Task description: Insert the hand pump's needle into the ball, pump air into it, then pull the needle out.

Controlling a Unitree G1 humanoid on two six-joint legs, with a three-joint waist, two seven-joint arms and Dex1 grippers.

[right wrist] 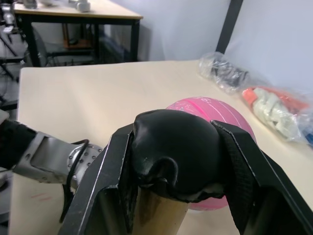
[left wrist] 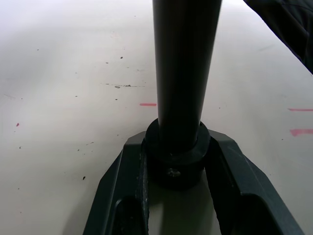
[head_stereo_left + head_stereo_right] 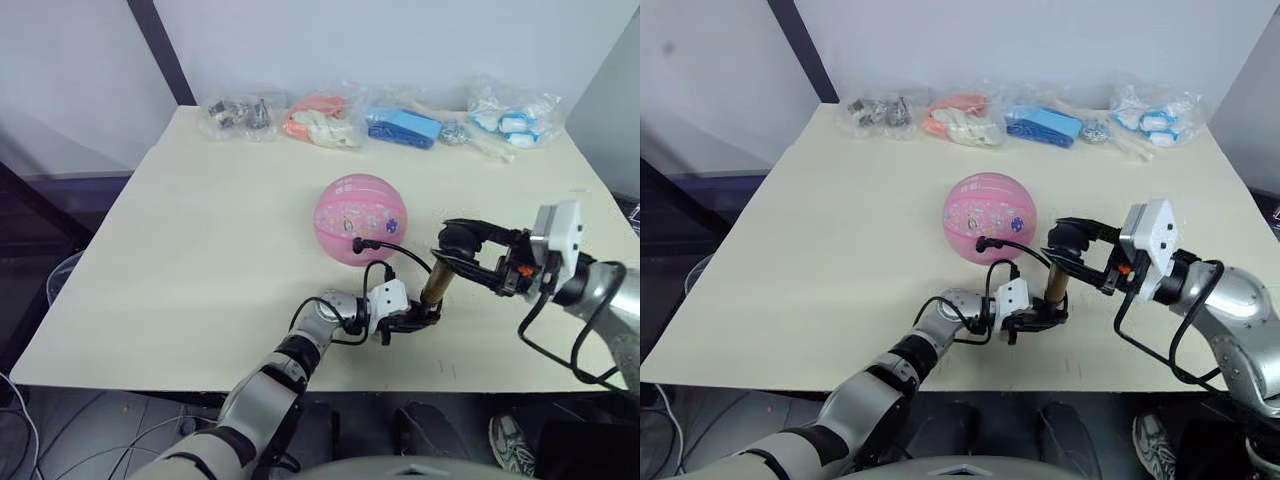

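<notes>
Between the left jaws (image 3: 428, 316), low near the front edge of the cream tabletop (image 3: 180, 250), sits the black bottom cap of the hand pump (image 3: 436, 281). These jaws are closed snugly around that cap, one finger on each side, as the left wrist view makes plain. From this grip the gold-bronze cylinder stands nearly upright (tilted slightly), rising to the right jaws (image 3: 452, 247) above.

Beyond both sets of jaws, farther from the robot and a little to the left of the pump, rests the ball (image 3: 361, 218), pink with small colourful prints. A thin black hose (image 3: 400, 254) curves from the pump over to the ball's near side, ending in a small black fitting pressed against the rubber. The needle itself is too small to make out, so whether it sits inside the valve cannot be told.

At the pump's top, the right jaws close around the rounded black handle (image 1: 173, 154), a finger pressed on either side.

Well beyond the jaws, along the far edge of the tabletop, lies a row of clear plastic bags (image 3: 325, 120) holding dark, orange-and-white, blue, and white-and-blue items.
</notes>
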